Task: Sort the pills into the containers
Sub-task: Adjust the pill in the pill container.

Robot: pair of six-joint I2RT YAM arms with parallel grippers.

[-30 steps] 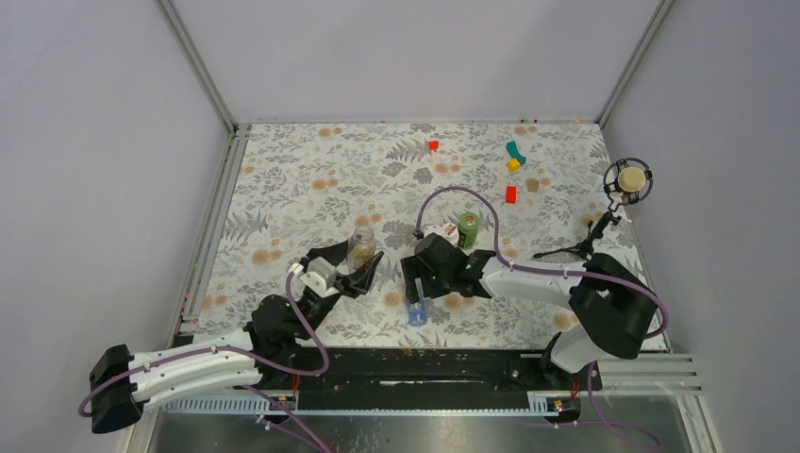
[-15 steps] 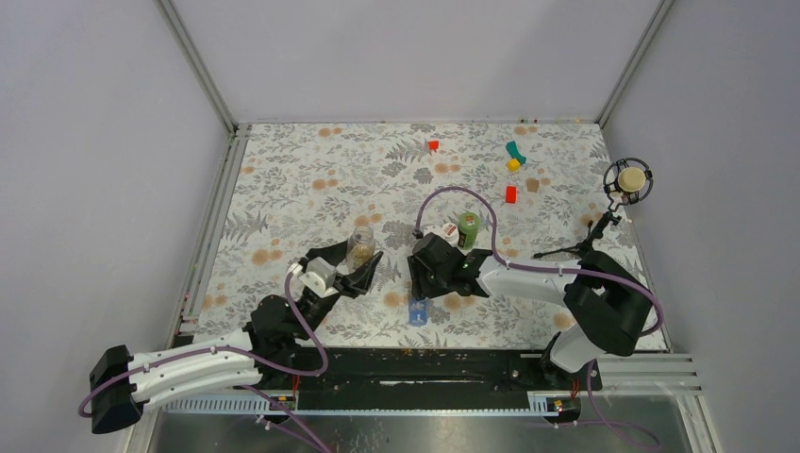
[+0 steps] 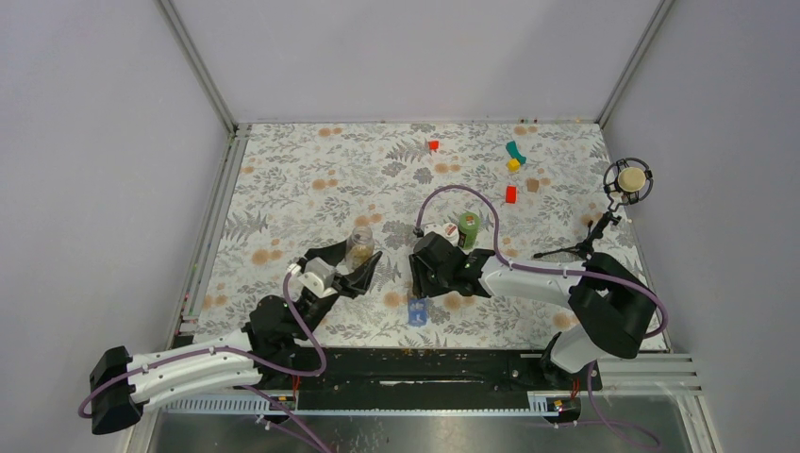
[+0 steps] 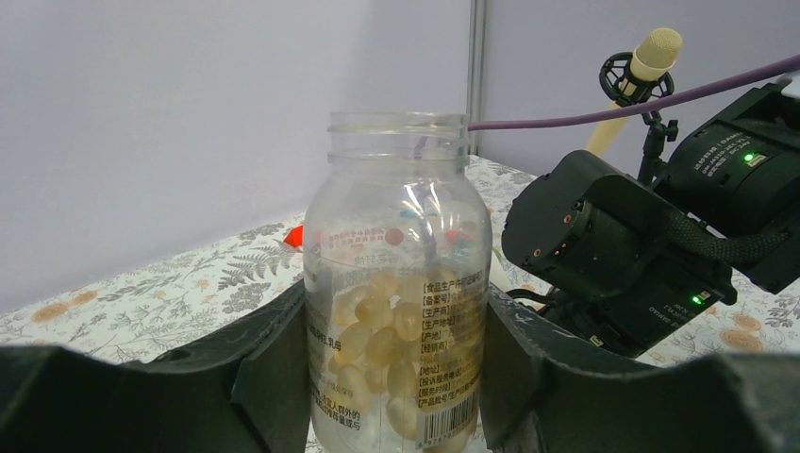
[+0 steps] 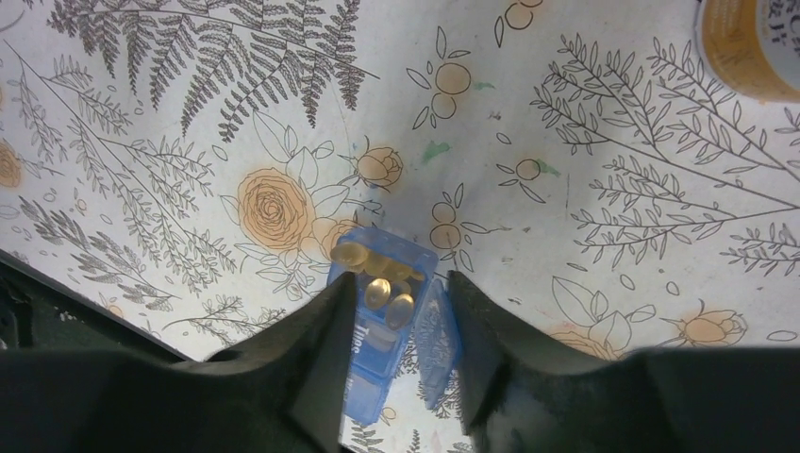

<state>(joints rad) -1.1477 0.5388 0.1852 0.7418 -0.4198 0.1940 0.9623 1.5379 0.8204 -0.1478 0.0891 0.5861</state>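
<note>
Our left gripper (image 4: pixel 396 326) clamps the open clear bottle (image 4: pixel 396 236), upright, centre frame | our right gripper (image 5: pixel 396 283) is open over the blue pill box (image 5: pixel 373 382), lower centre, pills (image 5: pixel 351 253) in its end compartment | risk: squeezing its raised lid (image 5: pixel 436 326) could tip the box, spilling them.

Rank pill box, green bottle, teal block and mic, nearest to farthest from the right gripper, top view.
1. pill box: between the right gripper fingers, near edge of the table.
2. green bottle: just beyond the gripper, slightly to its right.
3. teal block: far side, towards the right.
4. mic: at the right edge.
</note>
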